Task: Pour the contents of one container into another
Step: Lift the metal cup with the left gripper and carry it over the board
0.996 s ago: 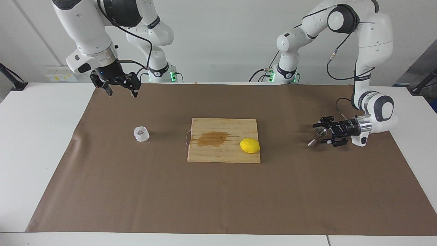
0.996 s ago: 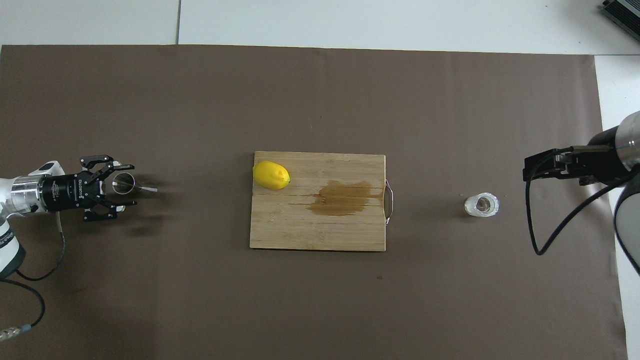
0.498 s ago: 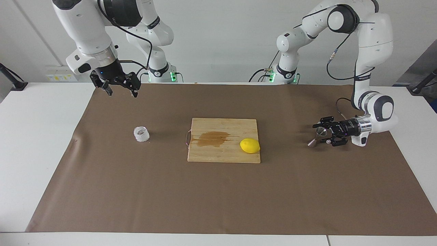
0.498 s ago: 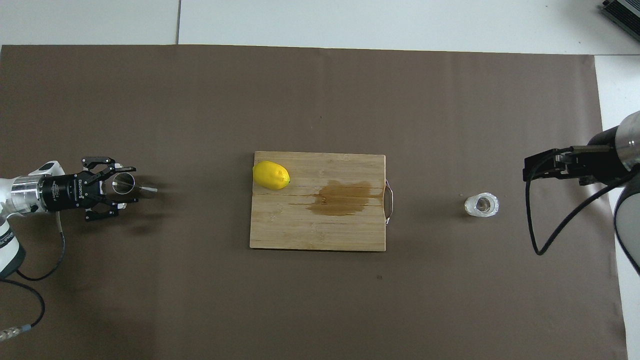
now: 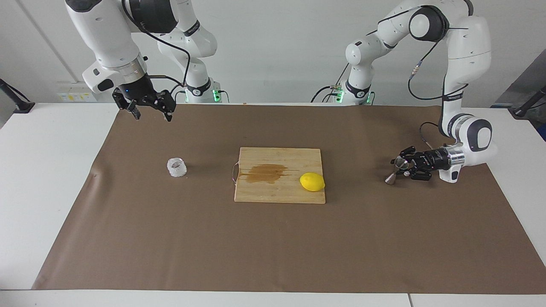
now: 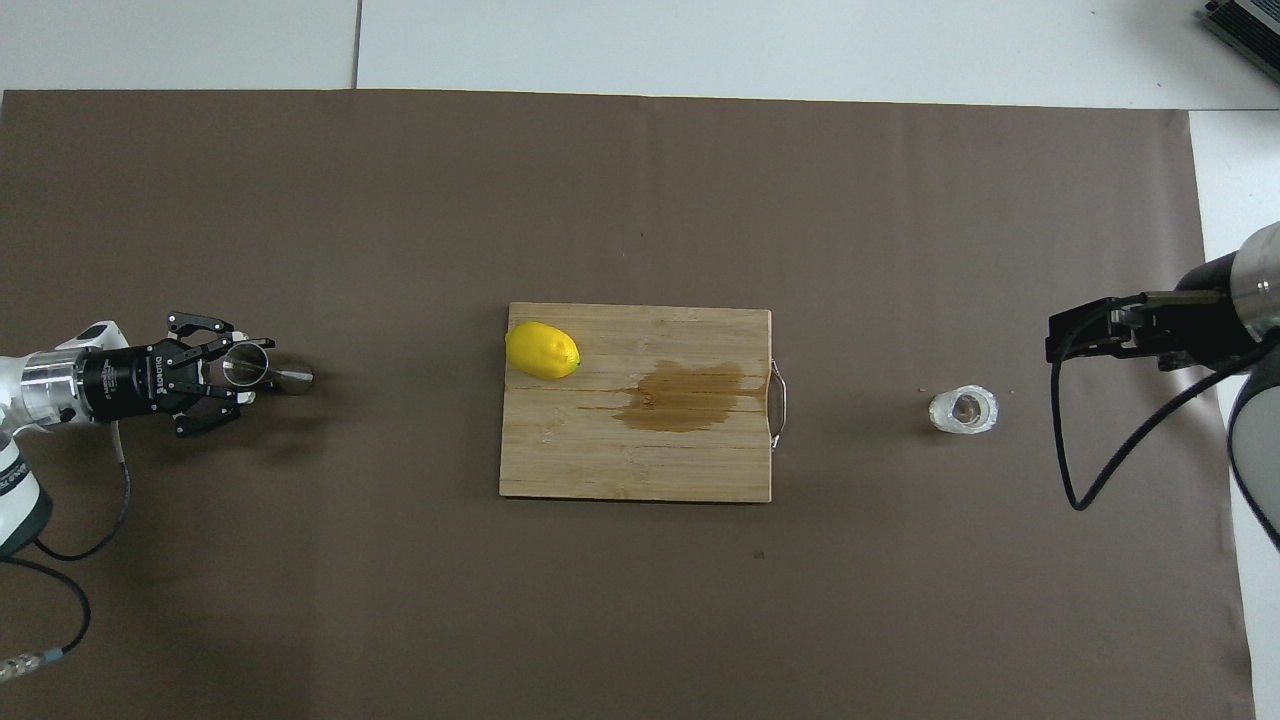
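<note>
The left gripper (image 5: 403, 167) lies low over the brown mat (image 5: 273, 238) at the left arm's end of the table, its wrist horizontal and its fingers pointing toward the cutting board (image 5: 279, 194). The fingers are closed on the steel jigger (image 5: 396, 168), gripping it around the upper cone; the exact contact line cannot be resolved. The jigger is tilted rather than upright: in the overhead view its open upper cone sits between the fingertips and the lower cone projects away from the gripper toward the board, so its long axis runs roughly in line with the fingers. In the facing view the lower cone appears to be clearly above the mat. The whitish cup (image 5: 176, 167) stands upright on the mat at the right arm's end of the table, well apart from the left gripper, with the board and the lemon (image 5: 312, 182) between them. The right gripper (image 5: 150, 108) hangs raised above the mat near the right arm's base, its fingers spread and holding nothing; the cup sits below it and farther from the robots. The right arm is therefore clearly the nearer one to the cup. Judged from this layout, the coming move depends on closing the wide gap between cup and jigger and on bringing the jigger's axis upright before any liquid is received.
</note>
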Motion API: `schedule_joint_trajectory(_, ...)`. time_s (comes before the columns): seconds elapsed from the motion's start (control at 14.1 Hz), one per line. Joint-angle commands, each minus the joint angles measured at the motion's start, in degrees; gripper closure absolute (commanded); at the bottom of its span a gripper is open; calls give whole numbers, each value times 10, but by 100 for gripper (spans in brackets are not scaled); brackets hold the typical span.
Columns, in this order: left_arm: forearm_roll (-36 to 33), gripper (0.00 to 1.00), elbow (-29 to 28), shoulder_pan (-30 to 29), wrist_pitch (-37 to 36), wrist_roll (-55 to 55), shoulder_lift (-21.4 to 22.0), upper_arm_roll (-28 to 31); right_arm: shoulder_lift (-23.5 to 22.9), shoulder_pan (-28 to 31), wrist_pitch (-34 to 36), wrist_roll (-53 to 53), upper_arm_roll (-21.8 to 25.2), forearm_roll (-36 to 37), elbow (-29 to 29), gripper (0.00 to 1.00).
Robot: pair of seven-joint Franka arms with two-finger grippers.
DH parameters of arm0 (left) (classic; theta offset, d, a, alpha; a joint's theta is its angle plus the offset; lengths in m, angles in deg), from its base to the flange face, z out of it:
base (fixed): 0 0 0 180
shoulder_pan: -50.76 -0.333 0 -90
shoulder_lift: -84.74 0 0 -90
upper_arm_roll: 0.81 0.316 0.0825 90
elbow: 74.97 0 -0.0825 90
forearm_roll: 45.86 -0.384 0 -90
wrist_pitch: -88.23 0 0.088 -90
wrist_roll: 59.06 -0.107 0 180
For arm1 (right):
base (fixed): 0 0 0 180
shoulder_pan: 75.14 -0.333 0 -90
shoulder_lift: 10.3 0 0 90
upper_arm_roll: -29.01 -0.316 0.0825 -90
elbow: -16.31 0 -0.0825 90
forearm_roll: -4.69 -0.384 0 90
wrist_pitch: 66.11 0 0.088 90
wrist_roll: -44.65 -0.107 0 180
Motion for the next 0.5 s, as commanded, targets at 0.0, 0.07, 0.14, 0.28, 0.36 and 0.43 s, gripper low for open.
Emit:
schedule_joint_trajectory(0.0, 18, 91, -9, 2, -6, 14, 13, 3, 8, 7, 3, -8, -5, 1, -4, 0)
schedule_joint_trajectory(0.07, 24, 96, -9, 2, -8, 14, 14, 3, 8, 7, 3, -8, -5, 1, -4, 0)
schedule_joint_trajectory(0.14, 31, 98, -9, 3, -11, 17, 19, 3, 8, 7, 3, -8, -5, 1, -4, 0)
schedule_joint_trajectory(0.28, 46, 100, -9, 10, -9, 49, 36, 1, 8, 7, 3, -8, -5, 1, -4, 0)
schedule_joint_trajectory(0.36, 53, 100, -9, 17, -9, 63, 46, 2, 8, 7, 3, -8, -5, 1, -4, 0)
schedule_joint_trajectory(0.43, 59, 100, -9, 22, -7, 77, 56, 1, 8, 7, 3, -8, -5, 1, -4, 0)
